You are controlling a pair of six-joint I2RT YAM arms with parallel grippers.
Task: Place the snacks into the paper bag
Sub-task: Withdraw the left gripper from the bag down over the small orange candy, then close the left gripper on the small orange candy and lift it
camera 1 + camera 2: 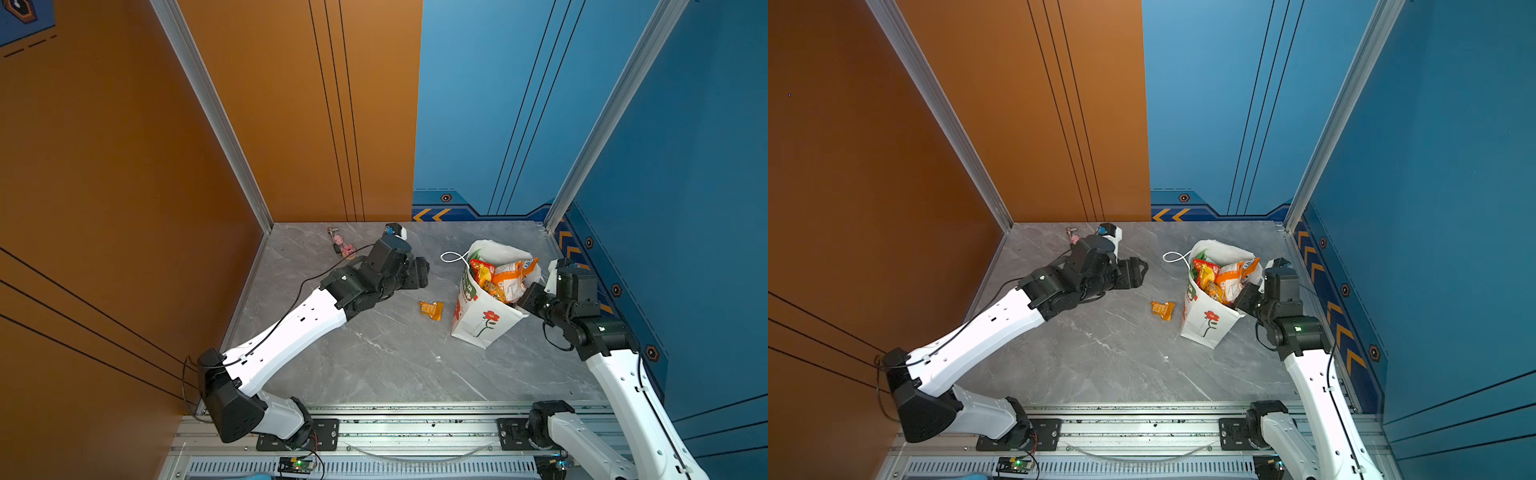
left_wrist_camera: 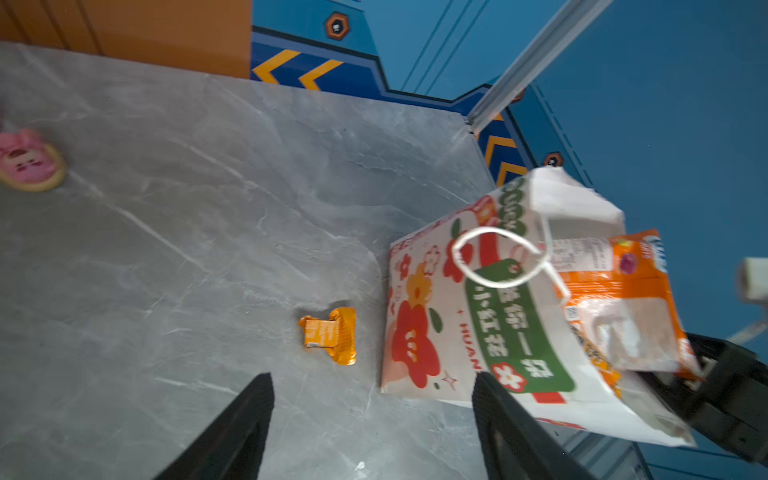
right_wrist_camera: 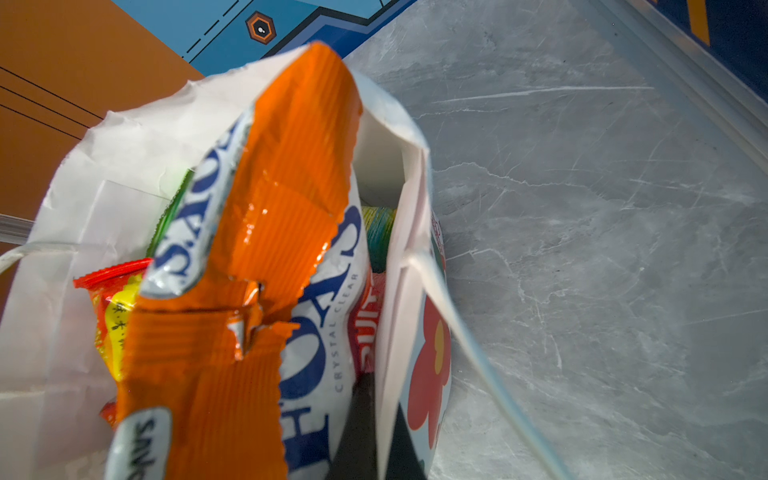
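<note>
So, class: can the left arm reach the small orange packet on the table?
Probably yes: the packet lies on bare table ahead of the open, empty left tool, beside the bag, with nothing between.

The paper bag [image 1: 478, 326] stands on the right half of the table [image 1: 395, 365], with snack packets [image 1: 505, 277] inside it, projecting above its rim. A small sachet [image 1: 431, 310] lies on the table just left of the bag; the left gripper [image 1: 420, 272] is behind and left of the sachet. Keychain charms [image 1: 344, 246] lie near the back edge, well left of the bag; the right gripper [image 3: 380, 415] straddles the bag's right wall.
</note>
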